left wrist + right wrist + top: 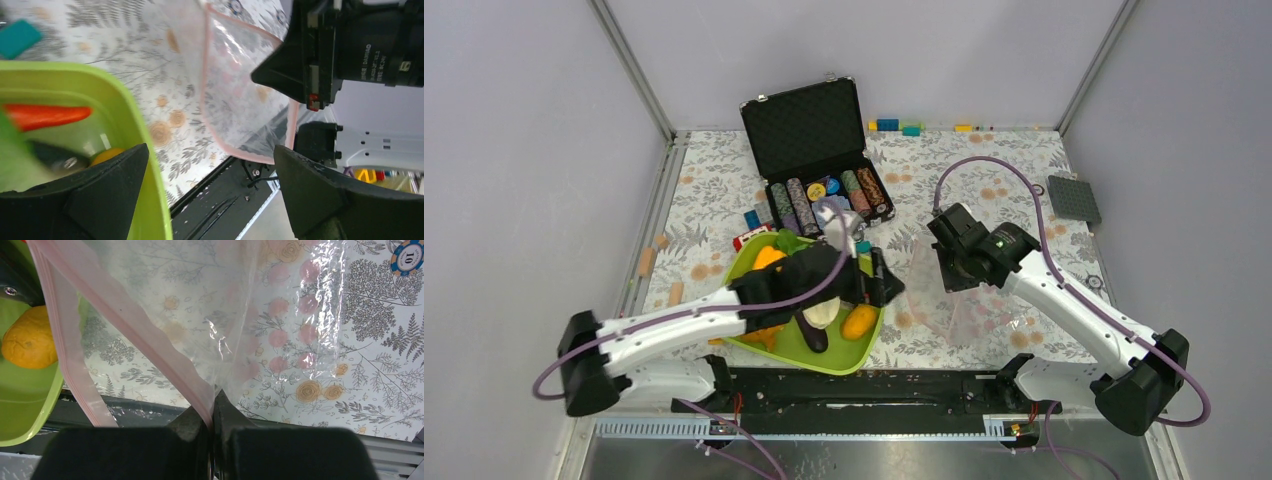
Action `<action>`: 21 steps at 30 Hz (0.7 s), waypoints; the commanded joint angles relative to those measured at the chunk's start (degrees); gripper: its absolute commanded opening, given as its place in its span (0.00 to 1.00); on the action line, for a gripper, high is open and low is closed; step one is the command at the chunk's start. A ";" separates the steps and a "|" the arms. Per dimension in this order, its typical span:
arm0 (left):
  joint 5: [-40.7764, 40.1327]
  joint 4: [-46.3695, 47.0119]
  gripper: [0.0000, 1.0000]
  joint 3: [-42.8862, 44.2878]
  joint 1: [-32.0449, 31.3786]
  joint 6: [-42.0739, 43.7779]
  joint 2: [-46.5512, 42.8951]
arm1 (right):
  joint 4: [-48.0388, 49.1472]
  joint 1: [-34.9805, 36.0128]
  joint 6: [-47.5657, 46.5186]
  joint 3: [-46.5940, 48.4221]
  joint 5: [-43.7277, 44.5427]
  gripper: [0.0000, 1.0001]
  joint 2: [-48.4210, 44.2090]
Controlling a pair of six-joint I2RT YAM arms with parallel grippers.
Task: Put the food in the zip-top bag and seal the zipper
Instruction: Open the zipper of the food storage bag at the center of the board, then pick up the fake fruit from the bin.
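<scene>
The clear zip-top bag (969,305) hangs right of the lime-green tray (749,262). My right gripper (212,416) is shut on its pink zipper strip (150,335), holding the mouth edge up; the bag looks empty. My left gripper (210,200) is open and empty over the tray's right rim (142,150), facing the bag (245,85). In the tray lie an orange fruit (859,322), a purple eggplant (812,336), green lettuce (786,240) and a yellow pepper (769,257). The left wrist view shows a red chili pepper (45,115). The orange fruit also shows in the right wrist view (30,342).
An open black case of poker chips (819,150) stands behind the tray. A grey baseplate (1074,198) lies at the far right, small coloured blocks (899,125) along the back wall, and wooden blocks (646,262) at the left. A loose chip (407,257) lies by the bag.
</scene>
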 commanded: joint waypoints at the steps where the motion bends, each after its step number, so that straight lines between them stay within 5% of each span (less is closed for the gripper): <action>1: -18.05 -15.07 0.99 -1.99 0.26 -4.55 -9.75 | 1.01 -0.24 0.51 -0.43 -0.13 0.00 -0.43; 4: -26.04 -23.89 0.99 -3.82 1.76 -9.53 -15.36 | 2.22 -0.27 0.23 -1.11 -0.66 0.00 -0.65; 8: -25.42 -25.07 0.99 -6.86 7.89 -10.32 -20.05 | 2.75 -0.23 -0.45 -1.32 -1.14 0.00 -0.40; 12: -20.69 -24.98 0.99 -5.82 14.95 -6.56 -19.02 | 2.75 -0.24 -0.96 -1.20 -1.11 0.00 -0.25; 17: -17.19 -24.99 0.99 -4.46 16.21 -2.21 -18.60 | 2.63 -0.26 -1.51 -1.36 -0.97 0.00 -0.54; 21: -3.58 -18.53 0.99 -6.34 16.06 4.00 -19.67 | 2.62 -0.32 -1.94 -1.49 -0.53 0.00 -0.65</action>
